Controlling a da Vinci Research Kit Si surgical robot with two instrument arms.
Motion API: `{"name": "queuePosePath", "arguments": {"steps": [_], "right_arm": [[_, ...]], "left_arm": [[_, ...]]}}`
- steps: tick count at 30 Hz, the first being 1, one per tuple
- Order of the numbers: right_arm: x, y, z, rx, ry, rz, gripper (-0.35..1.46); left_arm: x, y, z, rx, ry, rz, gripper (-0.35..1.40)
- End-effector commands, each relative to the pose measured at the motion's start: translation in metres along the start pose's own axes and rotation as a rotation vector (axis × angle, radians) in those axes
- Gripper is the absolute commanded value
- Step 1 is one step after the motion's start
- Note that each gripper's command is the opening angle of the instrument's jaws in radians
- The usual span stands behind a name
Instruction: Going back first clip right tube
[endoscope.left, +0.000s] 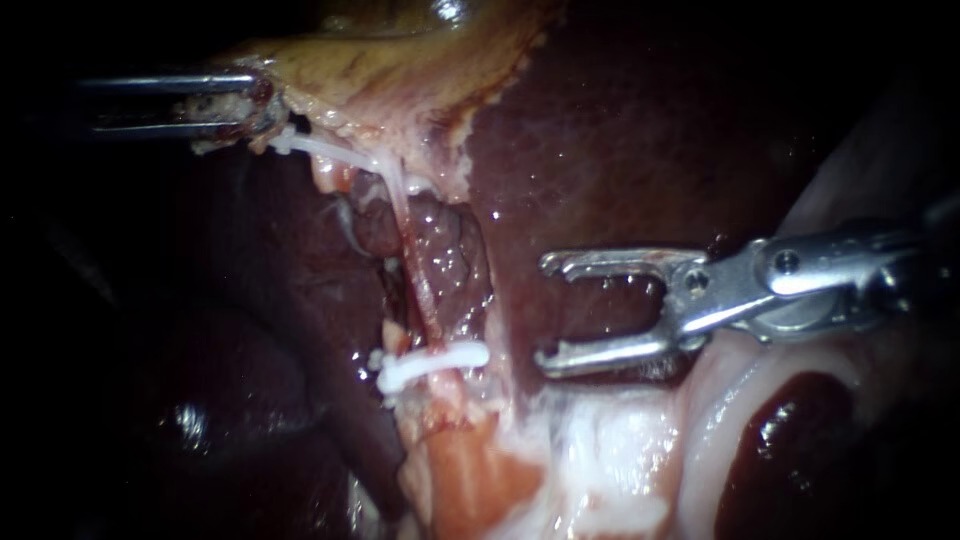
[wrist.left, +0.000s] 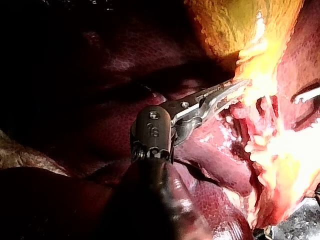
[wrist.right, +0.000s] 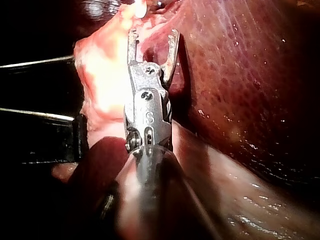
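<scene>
A thin pale-red tube (endoscope.left: 412, 250) runs down from the yellowish gallbladder (endoscope.left: 400, 60) over the dark liver (endoscope.left: 600, 130). A white clip (endoscope.left: 432, 366) sits across its lower part. My right instrument (endoscope.left: 543, 312) lies just right of the clip, apart from it, its jaws open and empty; in the right wrist view my right instrument (wrist.right: 153, 35) shows the same gap over the liver. At the upper left, my left instrument (endoscope.left: 250, 105) is shut on the gallbladder's edge and holds it taut. My left instrument (wrist.left: 227, 95) also shows in its wrist view, biting bright tissue.
Pale white fatty tissue (endoscope.left: 610, 450) spreads below the clip and under my right instrument. A white strand (endoscope.left: 330, 152) stretches from the left jaws to the tube's top. Dark liver lobes (endoscope.left: 230, 400) fill the lower left.
</scene>
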Motion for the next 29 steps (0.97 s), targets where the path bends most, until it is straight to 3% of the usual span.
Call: {"name": "queuePosePath", "arguments": {"steps": [1,5,10,17,29], "right_arm": [[0.0000,0.0001,-0.0002,0.002,-0.004,-0.001,0.50],[-0.0001,0.0000,-0.0003,0.003,-0.004,-0.001,0.50],[-0.0001,0.0000,-0.0004,0.004,-0.004,-0.007,0.50],[-0.0001,-0.0001,-0.0005,0.004,-0.003,-0.007,0.50],[0.0000,-0.0002,-0.0005,0.011,-0.003,-0.007,0.50]], "left_arm": [[0.0000,0.0000,0.0000,0.000,0.000,0.000,-0.35],[-0.0004,-0.0002,0.0005,0.002,0.002,0.002,-0.35],[-0.0018,-0.0011,0.0030,0.017,0.009,0.012,-0.35],[-0.0039,-0.0025,0.0058,0.018,-0.013,0.025,-0.35],[-0.0040,-0.0025,0.0059,0.016,-0.017,0.026,-0.35]]}}
